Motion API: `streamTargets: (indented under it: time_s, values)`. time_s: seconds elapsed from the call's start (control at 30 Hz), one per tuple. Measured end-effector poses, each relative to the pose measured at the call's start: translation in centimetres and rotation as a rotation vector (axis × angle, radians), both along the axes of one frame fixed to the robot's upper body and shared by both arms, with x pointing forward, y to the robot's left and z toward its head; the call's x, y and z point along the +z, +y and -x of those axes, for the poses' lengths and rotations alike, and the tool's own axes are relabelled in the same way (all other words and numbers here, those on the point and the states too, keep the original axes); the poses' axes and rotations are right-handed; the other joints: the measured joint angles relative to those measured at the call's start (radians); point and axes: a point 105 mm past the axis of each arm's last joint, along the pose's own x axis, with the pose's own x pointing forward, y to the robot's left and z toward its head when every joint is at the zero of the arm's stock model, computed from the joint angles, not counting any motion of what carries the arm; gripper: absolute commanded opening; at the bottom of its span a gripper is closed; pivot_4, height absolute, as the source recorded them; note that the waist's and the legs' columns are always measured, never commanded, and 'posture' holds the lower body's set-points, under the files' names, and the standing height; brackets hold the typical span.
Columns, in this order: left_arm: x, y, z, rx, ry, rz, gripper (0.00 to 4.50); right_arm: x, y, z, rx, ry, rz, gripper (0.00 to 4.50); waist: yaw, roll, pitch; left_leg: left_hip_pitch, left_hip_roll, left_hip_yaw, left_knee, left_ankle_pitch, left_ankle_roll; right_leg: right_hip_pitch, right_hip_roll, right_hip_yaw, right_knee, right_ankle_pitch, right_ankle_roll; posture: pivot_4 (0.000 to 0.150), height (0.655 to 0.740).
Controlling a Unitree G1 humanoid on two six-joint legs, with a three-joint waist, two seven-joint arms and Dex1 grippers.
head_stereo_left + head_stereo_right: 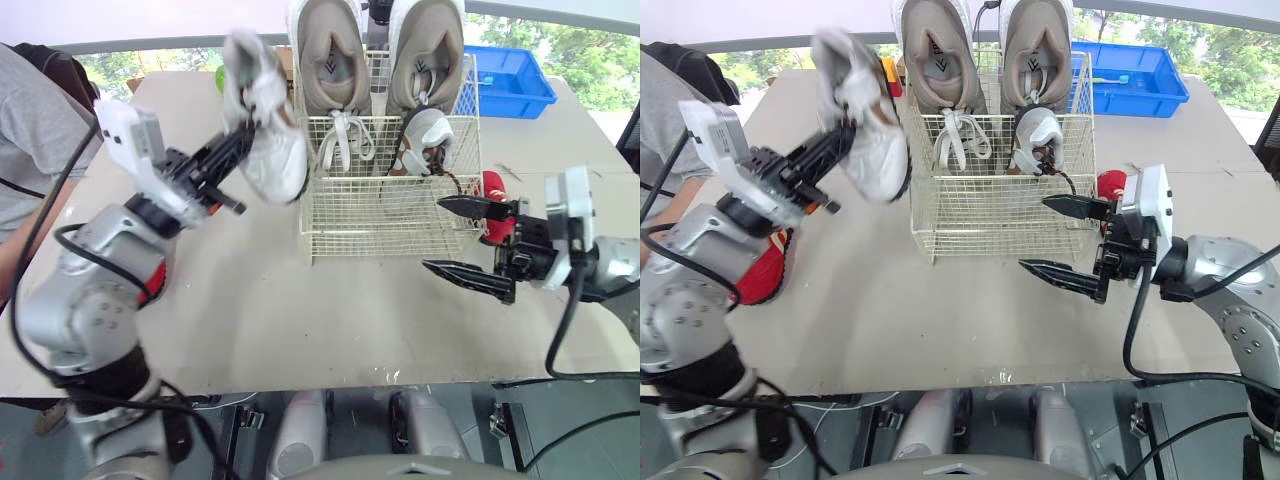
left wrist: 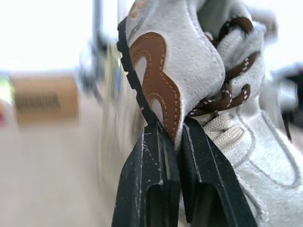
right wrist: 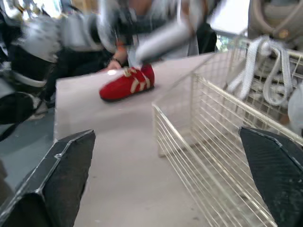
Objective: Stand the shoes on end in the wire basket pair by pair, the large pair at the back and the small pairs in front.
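Two large beige shoes [image 1: 330,60] are stood on end, heels up, along the back of the wire basket [image 1: 385,215] in the upper middle of the frame. This meets the back-row requirement.

One small pale shoe with brown laces [image 1: 425,135] is stood in front of the right-hand large shoe. The place beside it, at the basket's front left, is seen empty.

Its mate, the held pale shoe [image 1: 265,110], is carried in the air at the upper left of the frame, just beside the basket's left wall and about level with its rim. The height is judged to be for clearing the wire wall before lowering into the empty front place.

- Left jaws: nearly closed. In the left wrist view a thin edge of the shoe's suede upper [image 2: 189,61], just under the brown patch, is pinched between them. The rest of the shoe hangs beyond the tips, so the hold is judged to be slight.
- Right jaws: spread wide, nothing between them, held at the basket's lower right corner. They are judged to be waiting or placed to steady the basket.

One red shoe [image 1: 492,190] lies on the surface [image 1: 300,320] just behind the right jaws. A second red shoe [image 1: 762,272] lies at the left of the frame. Neither has been basketed yet.
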Motion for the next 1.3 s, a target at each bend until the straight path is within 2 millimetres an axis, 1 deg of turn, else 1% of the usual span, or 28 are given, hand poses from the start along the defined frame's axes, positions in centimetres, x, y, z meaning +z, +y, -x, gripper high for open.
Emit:
streamTargets:
  time_s: [0.03, 0.07, 0.13, 0.23, 0.3, 0.4, 0.47, 0.53, 0.57, 0.63, 0.67, 0.87, 1.03, 1.13, 1.17, 1.2, 1.3]
  values:
    - [0.8, -0.7, -0.2, 0.032, -0.062, 0.001, 0.0, 0.3, 0.1, 0.0, 0.001, -0.016, 0.001, 4.47, 0.0, 0.0, 0.0, 0.0, 0.0, 0.001, 0.0, 0.0, 0.0, 0.0, 0.0, 0.0, 0.001, 0.0, 0.0, 0.15, 0.74]
    - [1.2, -1.0, -0.3, 0.057, -0.097, -0.008, 0.0, 0.4, 0.0, 0.0, 0.001, -0.024, 0.006, 4.47, -0.001, 0.0, 0.0, 0.0, 0.0, 0.002, 0.001, 0.0, 0.0, 0.0, 0.001, 0.001, 0.001, 0.0, 0.0, 0.15, 0.74]
    - [1.9, -1.7, -0.6, 0.145, -0.205, -0.043, 0.0, -0.1, -0.2, -0.1, -0.01, -0.023, 0.037, 4.47, -0.001, 0.0, 0.0, 0.0, 0.0, 0.002, 0.0, 0.0, 0.0, 0.0, 0.001, 0.001, 0.0, 0.0, 0.0, 0.15, 0.74]
    - [1.9, -2.7, -1.0, 0.247, -0.354, -0.131, 0.0, -0.6, -0.3, -0.1, -0.022, -0.01, 0.049, 4.47, -0.003, 0.0, 0.0, 0.0, 0.0, 0.003, 0.0, 0.0, 0.0, 0.0, 0.001, 0.001, 0.0, 0.0, 0.0, 0.15, 0.74]
    - [1.1, -3.4, -0.8, 0.29, -0.467, -0.211, 0.0, -0.6, -0.1, 0.3, -0.025, -0.014, 0.051, 4.47, -0.003, 0.0, -0.001, 0.0, 0.001, 0.003, 0.0, 0.0, 0.0, 0.0, 0.001, 0.001, 0.0, 0.0, 0.0, 0.15, 0.74]
    - [-0.4, -4.5, -0.7, 0.306, -0.572, -0.296, 0.0, -0.5, -0.2, 0.7, -0.038, -0.021, 0.055, 4.47, -0.001, 0.0, -0.001, 0.0, 0.001, 0.003, 0.0, 0.0, 0.0, 0.0, 0.001, 0.0, 0.0, 0.0, 0.0, 0.15, 0.74]
    - [-1.1, -4.7, -0.9, 0.328, -0.62, -0.318, 0.0, -0.5, -0.3, 0.8, -0.048, -0.014, 0.056, 4.47, 0.002, 0.0, -0.001, 0.0, 0.001, 0.002, 0.001, 0.0, 0.0, 0.0, 0.001, 0.0, 0.0, 0.0, 0.0, 0.15, 0.74]
    - [-2.1, -5.1, -1.5, 0.363, -0.663, -0.352, 0.0, -0.5, -0.5, 1.0, -0.065, -0.007, 0.055, 4.47, 0.002, 0.0, -0.001, 0.0, 0.001, 0.003, 0.002, 0.0, 0.0, 0.0, 0.0, 0.001, 0.001, 0.0, 0.0, 0.15, 0.74]
    - [-2.9, -5.4, -2.1, 0.378, -0.671, -0.375, 0.0, -0.3, -0.6, 1.1, -0.076, -0.011, 0.055, 4.47, 0.003, 0.0, -0.001, 0.0, 0.001, 0.003, 0.002, 0.0, 0.0, 0.0, 0.0, 0.0, 0.001, 0.0, 0.0, 0.15, 0.74]
    - [-5.0, -5.9, -3.3, 0.384, -0.645, -0.415, 0.0, 0.3, -0.6, 1.5, -0.093, -0.028, 0.053, 4.47, 0.0, 0.0, -0.001, -0.001, 0.001, 0.003, 0.003, 0.0, 0.0, 0.0, 0.0, 0.0, 0.001, 0.0, 0.0, 0.15, 0.74]
    - [-5.4, -6.0, -3.5, 0.384, -0.638, -0.42, 0.0, 0.3, -0.6, 1.6, -0.099, -0.028, 0.053, 4.47, -0.001, 0.0, -0.001, -0.001, 0.001, 0.002, 0.003, 0.0, 0.0, 0.0, 0.0, 0.0, 0.001, 0.0, 0.0, 0.15, 0.74]
    - [-6.0, -6.4, -3.7, 0.37, -0.625, -0.361, 0.0, 0.2, -0.8, 1.7, -0.167, 0.0, 0.035, 4.47, 0.001, 0.0, -0.001, 0.0, 0.002, 0.002, 0.003, 0.0, 0.0, 0.0, 0.0, -0.001, 0.003, 0.0, 0.0, 0.15, 0.74]
    - [-7.5, -5.6, -2.7, 0.305, -0.508, -0.333, 0.0, -0.1, -1.2, 1.8, -0.209, 0.019, 0.026, 4.47, -0.002, 0.002, -0.004, 0.001, 0.003, 0.002, 0.003, 0.0, 0.0, 0.001, -0.001, -0.001, 0.003, 0.0, 0.0, 0.15, 0.74]
    - [-7.6, -5.3, -2.2, 0.261, -0.451, -0.328, 0.0, -0.6, -1.4, 1.9, -0.216, 0.042, 0.028, 4.47, -0.005, 0.003, -0.005, 0.001, 0.003, 0.002, 0.003, 0.0, 0.0, 0.001, 0.0, 0.0, 0.003, 0.0, 0.0, 0.15, 0.74]
    - [-7.7, -5.2, -2.2, 0.251, -0.438, -0.327, 0.88, -0.7, -1.5, 1.9, -0.218, 0.044, 0.027, 4.5, -0.006, 0.004, -0.005, 0.001, 0.003, 0.002, 0.003, 0.0, 0.0, 0.001, 0.0, 0.0, 0.003, 0.0, 0.0, 0.15, 0.74]
    - [-7.8, -5.1, -2.1, 0.233, -0.414, -0.329, 1.07, -0.6, -1.6, 1.8, -0.222, 0.042, 0.025, 4.5, -0.006, 0.004, -0.005, 0.001, 0.003, 0.002, 0.003, -0.001, 0.001, 0.001, 0.0, 0.0, 0.003, 0.0, 0.0, 0.15, 0.74]
    - [-9.2, -4.9, -1.9, 0.178, -0.282, -0.301, 2.62, -0.5, -2.2, 1.4, -0.241, 0.044, 0.015, 4.5, -0.005, 0.005, -0.006, 0.001, 0.003, 0.002, 0.003, -0.001, 0.001, 0.001, 0.001, 0.0, 0.003, 0.0, 0.0, 0.15, 0.74]
